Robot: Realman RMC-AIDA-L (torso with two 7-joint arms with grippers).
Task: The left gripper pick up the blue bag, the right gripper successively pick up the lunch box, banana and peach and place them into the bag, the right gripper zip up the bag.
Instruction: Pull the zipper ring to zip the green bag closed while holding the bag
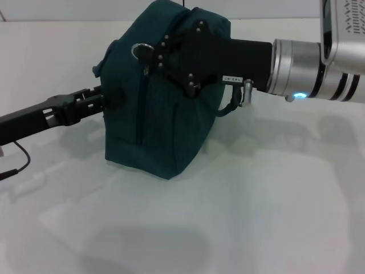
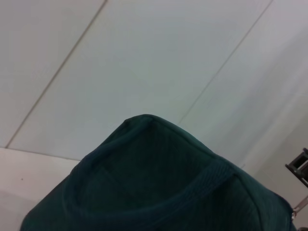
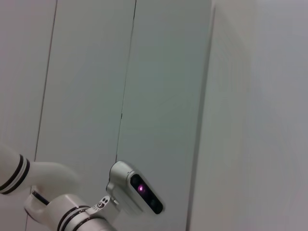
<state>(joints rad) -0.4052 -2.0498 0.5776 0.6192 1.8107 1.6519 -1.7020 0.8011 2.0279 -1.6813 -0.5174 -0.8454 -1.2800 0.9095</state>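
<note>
Zipping up the blue bag

The blue bag (image 1: 157, 108) stands on the white bench (image 1: 256, 200), and no lunch box, banana or peach is in sight, so the job looks to be at its last step: closing the zip. The right tool (image 1: 154, 56) reaches in from the right, high on the bag, with its tips pinched at the ring zipper pull (image 1: 140, 51). Next, I think, it must pull the ring along the zip line without letting it slip. The left tool (image 1: 105, 98) comes in low from the left and presses on the bag's side; I cannot tell how far open it is.
</note>
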